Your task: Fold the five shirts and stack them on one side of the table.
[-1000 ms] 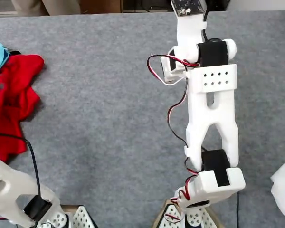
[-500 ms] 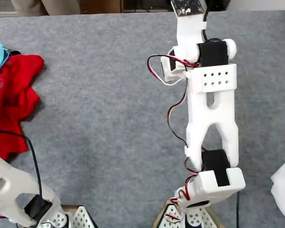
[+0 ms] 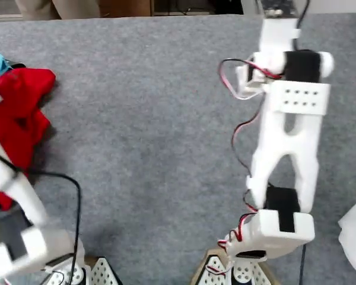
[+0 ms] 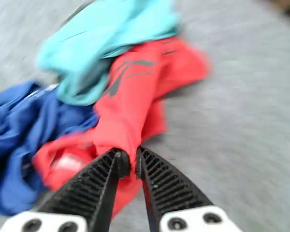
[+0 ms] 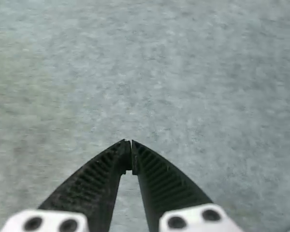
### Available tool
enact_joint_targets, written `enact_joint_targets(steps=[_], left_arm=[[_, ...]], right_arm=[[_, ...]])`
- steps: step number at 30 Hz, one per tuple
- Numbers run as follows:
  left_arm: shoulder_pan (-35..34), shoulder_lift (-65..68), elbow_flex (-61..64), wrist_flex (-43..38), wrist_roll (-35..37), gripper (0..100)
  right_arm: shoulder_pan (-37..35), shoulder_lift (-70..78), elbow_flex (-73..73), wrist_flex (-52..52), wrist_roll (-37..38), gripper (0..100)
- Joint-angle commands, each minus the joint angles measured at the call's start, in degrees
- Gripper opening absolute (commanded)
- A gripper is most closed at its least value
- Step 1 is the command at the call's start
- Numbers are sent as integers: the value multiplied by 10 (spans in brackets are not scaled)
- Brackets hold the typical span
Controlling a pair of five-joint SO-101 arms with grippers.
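Red shirt [image 3: 18,119] lies bunched at the left edge of the grey table [image 3: 136,119] in the high view. Left wrist: the left gripper [image 4: 133,162] pinches a fold of it, with the teal shirt [image 4: 101,38] and blue shirt [image 4: 19,125] touching it. Right wrist: the right gripper [image 5: 131,157] has its tips pressed together above the table.

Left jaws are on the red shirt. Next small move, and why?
Probably lift slightly and pull the red shirt out toward the open grey table. The left jaws are pinched on a fold of it, but it lies bunched against the teal shirt and blue shirt, so it needs separating before folding.
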Motion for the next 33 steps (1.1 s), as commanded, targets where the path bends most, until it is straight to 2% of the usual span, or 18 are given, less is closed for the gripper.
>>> enact_joint_targets(steps=[1,4,7,11,15,18,22,26,31,33], left_arm=[[125,-145,18,5,27,18],[268,-218,34,4,46,18],[391,-237,30,3,95,19],[508,-236,71,4,168,19],[606,-235,182,1,182,19],[637,-226,251,-10,171,21],[645,-211,272,-11,161,36],[640,-206,272,0,163,164],[644,-207,271,6,152,171],[641,-207,269,6,115,169]], right_arm=[[60,-40,-4,11,45,19],[108,-40,-4,11,78,19],[155,-40,0,11,109,19],[217,-40,1,11,165,19],[254,-36,3,11,202,19],[259,-39,32,11,225,19],[255,-39,93,10,272,22],[240,-39,130,10,275,23],[210,-40,143,11,275,23],[201,-40,141,11,275,23]])
